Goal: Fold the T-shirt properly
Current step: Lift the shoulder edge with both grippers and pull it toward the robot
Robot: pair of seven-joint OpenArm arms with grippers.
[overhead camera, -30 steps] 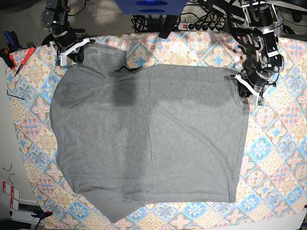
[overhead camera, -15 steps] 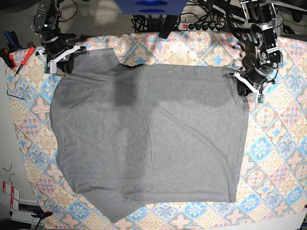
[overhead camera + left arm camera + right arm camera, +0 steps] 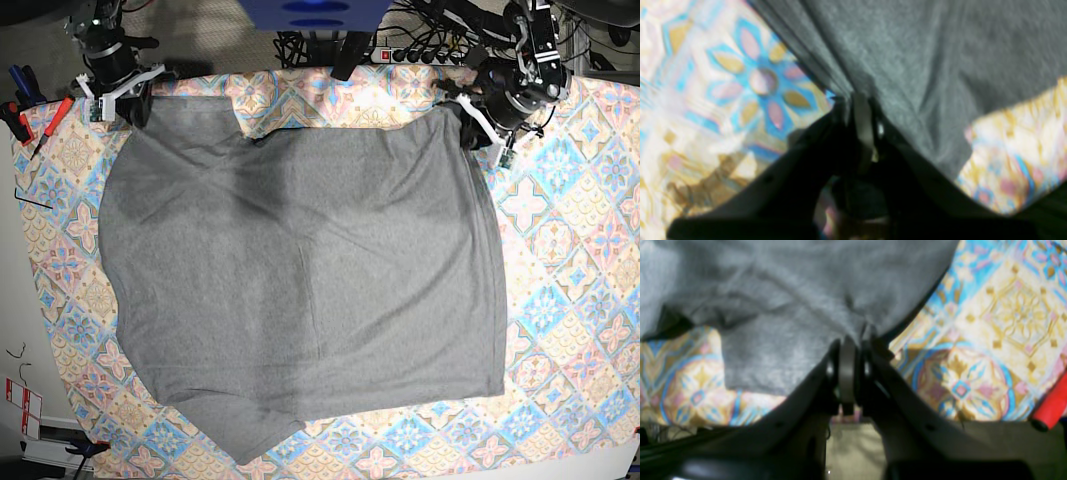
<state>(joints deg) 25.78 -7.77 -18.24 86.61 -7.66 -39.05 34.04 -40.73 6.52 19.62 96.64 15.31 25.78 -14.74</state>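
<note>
Your T-shirt (image 3: 300, 280) lies spread flat on the patterned tablecloth (image 3: 570, 300), covering most of it, about as wide as it is deep; the dark neckline trim (image 3: 262, 138) sits at the far side, a sleeve (image 3: 240, 435) trails off the near corner. Your left gripper (image 3: 478, 128) is clamped on the far corner on the base view's right, cloth pinched between its closed jaws; your right gripper (image 3: 122, 95) is clamped on the opposite far corner. Since a second ago both corners have been drawn farther back and the far edge slackened. A red-handled tool (image 3: 50, 122) lies just beside the right gripper; a power strip (image 3: 410, 55) sits beyond the table.
</note>
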